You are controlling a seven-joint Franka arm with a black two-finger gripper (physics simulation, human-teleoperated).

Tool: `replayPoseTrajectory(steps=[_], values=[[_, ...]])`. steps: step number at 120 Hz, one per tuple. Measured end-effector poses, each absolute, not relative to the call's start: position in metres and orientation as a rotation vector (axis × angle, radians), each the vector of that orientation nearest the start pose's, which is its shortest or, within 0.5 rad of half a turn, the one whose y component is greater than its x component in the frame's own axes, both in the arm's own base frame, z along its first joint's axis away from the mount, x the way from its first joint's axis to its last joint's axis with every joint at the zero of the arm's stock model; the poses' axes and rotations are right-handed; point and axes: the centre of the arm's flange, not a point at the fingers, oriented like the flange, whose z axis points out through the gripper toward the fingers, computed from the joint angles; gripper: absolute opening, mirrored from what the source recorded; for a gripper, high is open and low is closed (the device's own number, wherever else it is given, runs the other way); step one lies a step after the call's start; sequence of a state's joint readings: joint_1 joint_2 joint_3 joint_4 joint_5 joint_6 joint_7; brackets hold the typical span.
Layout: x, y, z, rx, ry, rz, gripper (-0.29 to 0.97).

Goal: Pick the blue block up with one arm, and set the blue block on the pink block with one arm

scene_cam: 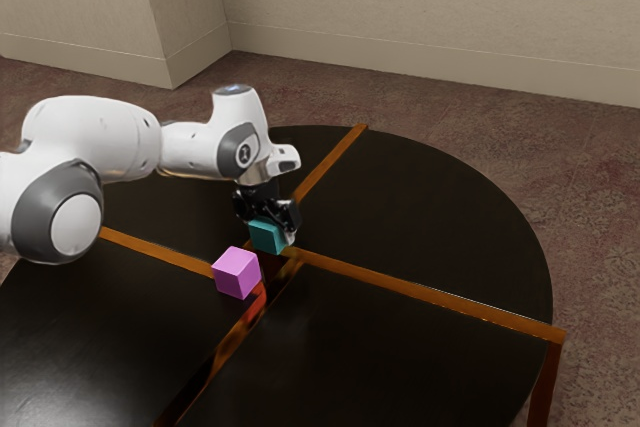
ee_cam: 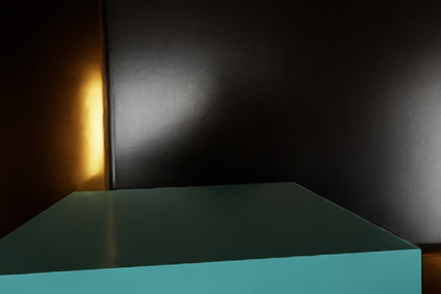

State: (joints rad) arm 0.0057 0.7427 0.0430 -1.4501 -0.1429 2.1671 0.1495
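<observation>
A teal-blue block (scene_cam: 266, 236) hangs just above the dark table, held between the black fingers of my gripper (scene_cam: 268, 224), which is shut on it. In the wrist view the same block (ee_cam: 207, 239) shows as a broad teal face right under my hand. The pink block (scene_cam: 237, 272) rests on the table a short way toward the exterior view's lower left of the held block, beside the crossing of the orange strips. The two blocks do not touch.
The round black table (scene_cam: 430, 207) is divided by orange strips (scene_cam: 420, 292) that cross near the blocks. Its front right edge has an orange rim and leg (scene_cam: 545, 377). Brown carpet and a beige wall lie behind.
</observation>
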Motion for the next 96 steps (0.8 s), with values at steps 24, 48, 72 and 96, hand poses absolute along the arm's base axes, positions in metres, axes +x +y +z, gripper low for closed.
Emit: replayPoseTrajectory(steps=[24, 48, 72, 96], values=[[0.721, 0.024, 0.254, -3.231, 0.076, -0.002, 0.49], [0.720, 0.027, 0.264, -3.221, 0.087, -0.020, 0.29], [0.679, 0.027, 0.348, -3.211, 0.076, -0.104, 0.28], [0.629, 0.022, 0.362, -3.217, 0.021, -0.045, 0.27]])
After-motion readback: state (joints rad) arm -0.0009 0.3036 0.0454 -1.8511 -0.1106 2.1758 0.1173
